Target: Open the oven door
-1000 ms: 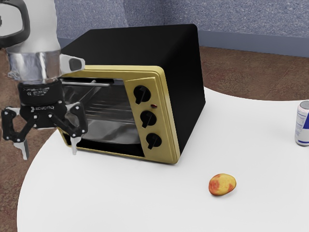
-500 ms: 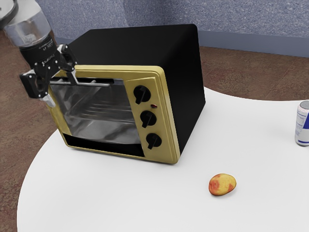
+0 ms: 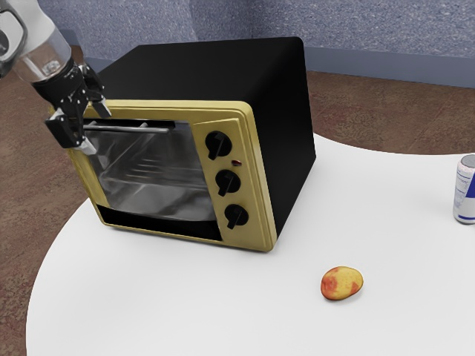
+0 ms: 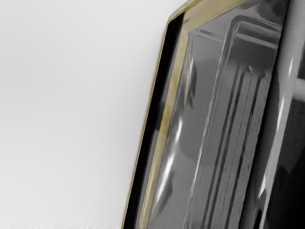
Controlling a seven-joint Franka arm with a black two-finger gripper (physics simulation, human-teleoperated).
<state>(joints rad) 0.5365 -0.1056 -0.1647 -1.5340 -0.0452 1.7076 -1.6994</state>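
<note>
The gripper is at the left end of the oven's front in the exterior view, tilted, its fingers apart. One fingertip stands above the level of the bar handle, the other below it. Contact with the bar cannot be made out. Black and gold, the oven has its glass door shut, with the handle along the door's top. In the wrist view, the handle runs steeply beside the door glass, close to the hand.
Three black knobs line the gold panel beside the door. On the white table a yellow-red fruit lies in front of the oven, and a can stands at the exterior view's right edge.
From low before the door, my hand has risen and tilted toward the handle's left end. Over the last half second it has shifted slightly toward the exterior view's right. The door looks unchanged.
</note>
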